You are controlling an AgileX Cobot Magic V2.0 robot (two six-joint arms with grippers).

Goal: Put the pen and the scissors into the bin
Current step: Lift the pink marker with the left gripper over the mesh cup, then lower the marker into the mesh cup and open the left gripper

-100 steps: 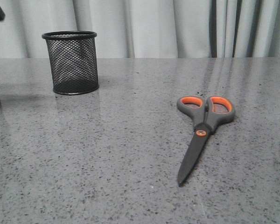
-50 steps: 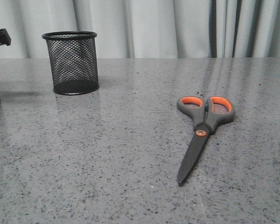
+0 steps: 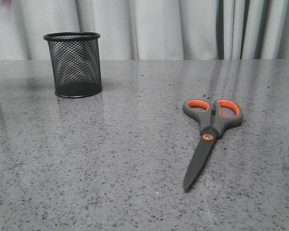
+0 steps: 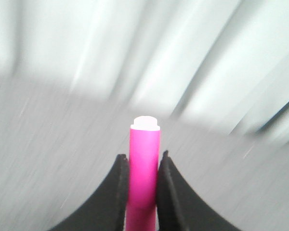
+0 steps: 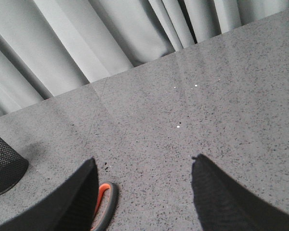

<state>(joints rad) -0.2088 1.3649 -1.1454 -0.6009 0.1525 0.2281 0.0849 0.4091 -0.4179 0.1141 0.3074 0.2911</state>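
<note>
My left gripper (image 4: 143, 155) is shut on the pink pen (image 4: 144, 159), whose white tip points away from the wrist; that view is blurred by motion. In the front view the left gripper is out of frame, with only a faint pink blur at the top left corner. The black mesh bin (image 3: 75, 64) stands upright at the far left of the table. The grey scissors (image 3: 208, 134) with orange-lined loops lie flat at the right, blades toward the front. My right gripper (image 5: 144, 159) is open and empty above the table, with one scissors loop (image 5: 106, 204) beside its finger.
The grey speckled table (image 3: 111, 159) runs back to pale curtains (image 3: 159, 29). The bin also shows at the edge of the right wrist view (image 5: 2, 163).
The dark part of my left gripper at the front view's left edge has risen out of frame. The bin and scissors have not moved.
</note>
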